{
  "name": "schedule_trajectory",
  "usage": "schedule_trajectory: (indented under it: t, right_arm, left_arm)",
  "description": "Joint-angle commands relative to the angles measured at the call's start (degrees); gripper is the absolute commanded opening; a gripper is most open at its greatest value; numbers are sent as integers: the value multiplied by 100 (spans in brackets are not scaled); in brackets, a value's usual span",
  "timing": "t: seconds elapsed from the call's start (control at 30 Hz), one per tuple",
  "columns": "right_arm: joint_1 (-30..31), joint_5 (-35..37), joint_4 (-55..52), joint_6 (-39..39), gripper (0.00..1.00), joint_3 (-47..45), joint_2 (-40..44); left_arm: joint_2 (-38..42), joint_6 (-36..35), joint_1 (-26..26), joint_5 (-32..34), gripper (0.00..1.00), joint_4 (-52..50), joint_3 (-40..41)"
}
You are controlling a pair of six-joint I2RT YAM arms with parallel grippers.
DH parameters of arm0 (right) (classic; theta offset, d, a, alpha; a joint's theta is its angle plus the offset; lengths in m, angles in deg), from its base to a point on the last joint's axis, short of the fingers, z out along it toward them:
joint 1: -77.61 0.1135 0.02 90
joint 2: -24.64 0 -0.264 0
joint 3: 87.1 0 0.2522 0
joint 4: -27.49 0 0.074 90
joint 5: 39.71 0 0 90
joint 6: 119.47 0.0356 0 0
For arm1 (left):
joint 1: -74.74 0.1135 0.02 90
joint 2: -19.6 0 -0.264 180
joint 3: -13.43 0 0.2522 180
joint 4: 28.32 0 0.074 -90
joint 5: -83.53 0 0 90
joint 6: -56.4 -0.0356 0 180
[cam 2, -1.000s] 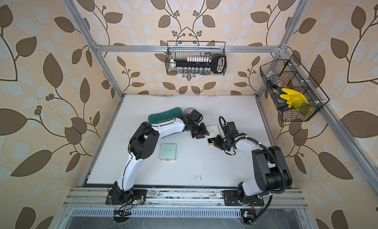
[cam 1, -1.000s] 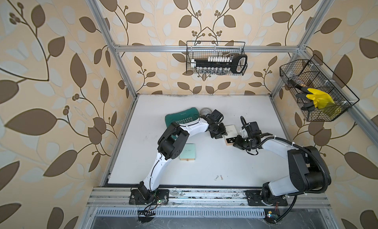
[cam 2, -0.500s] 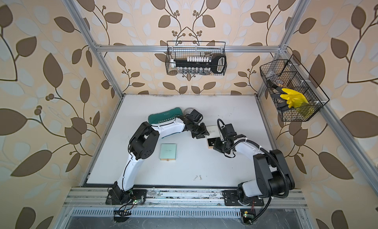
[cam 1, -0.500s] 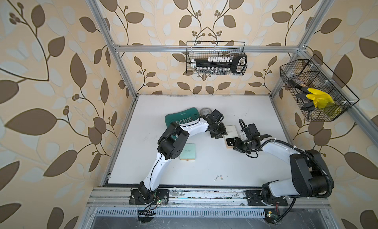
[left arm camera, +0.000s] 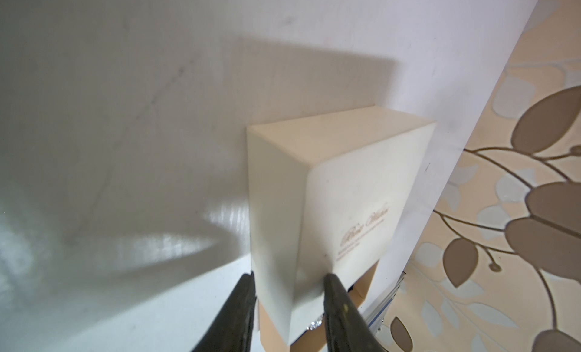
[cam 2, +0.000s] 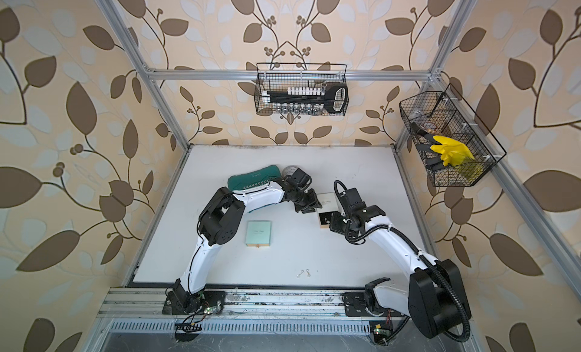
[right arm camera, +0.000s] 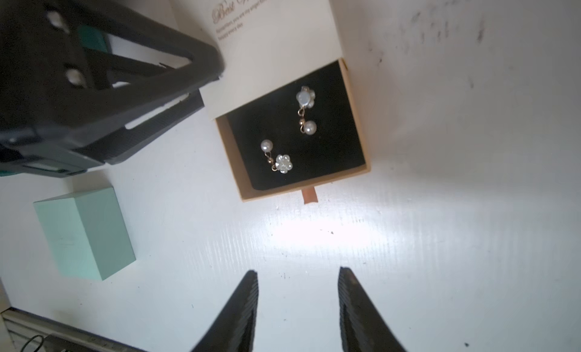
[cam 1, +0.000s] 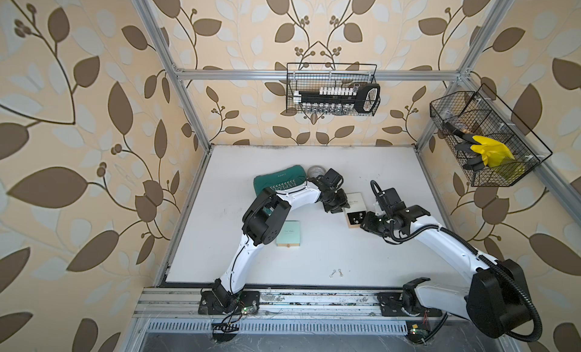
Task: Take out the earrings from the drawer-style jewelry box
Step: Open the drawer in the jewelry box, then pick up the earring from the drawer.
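Note:
The jewelry box has a cream sleeve (right arm camera: 273, 45) and a tan drawer (right arm camera: 355, 121) slid out, lined with black foam. Two pearl-and-flower earrings (right arm camera: 306, 113) (right arm camera: 278, 157) lie on the foam. My left gripper (left arm camera: 289, 279) is shut on the sleeve's corner (left arm camera: 276, 209); in both top views it (cam 1: 341, 205) (cam 2: 312, 205) sits at the box's left. My right gripper (right arm camera: 297, 271) is open and holds nothing, a short way off the drawer's pull tab (right arm camera: 309, 196). Another pair of silvery earrings (cam 1: 335, 273) (cam 2: 303, 273) lies on the table near the front edge.
A mint square box (cam 1: 288, 237) sits left of centre beside my left arm. A green pouch (cam 1: 276, 180) and a round tin (cam 1: 315, 170) lie behind that arm. Wire baskets hang on the back wall (cam 1: 331, 89) and the right wall (cam 1: 484, 139).
My right gripper has gone from shut to open in front of the drawer, and its arm has moved clearly, the elbow swinging outward. The left gripper has kept its hold on the sleeve.

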Motion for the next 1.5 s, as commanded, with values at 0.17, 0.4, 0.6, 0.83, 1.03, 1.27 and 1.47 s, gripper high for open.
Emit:
schedule_trajectory:
  t: [0.17,0.4,0.6,0.83,1.03,1.27,1.47]
  right_arm:
    - [18,174,-258,-446,29,853,-987]
    - [42,-48,-165,-614,21,1202,-1683]
    - [104,-103,-105,-620,19,1458,-2080]
    - [149,-95,-28,-659,19,1603,-2381]
    - [149,-40,-24,-723,19,1660,-2527]
    - [149,12,-29,-743,19,1645,-2624]
    - [147,29,7,-738,18,1637,-2677]
  left_arm:
    - [14,-94,-63,-123,36,94,173]
    - [24,-90,-57,-129,36,101,203]
    - [59,-89,-59,-140,34,128,266]
    - [43,-79,-63,-142,34,123,252]
    - [30,-82,-61,-140,34,115,243]
    - [23,-74,-58,-140,34,107,241]
    - [27,-76,-57,-149,34,109,242]
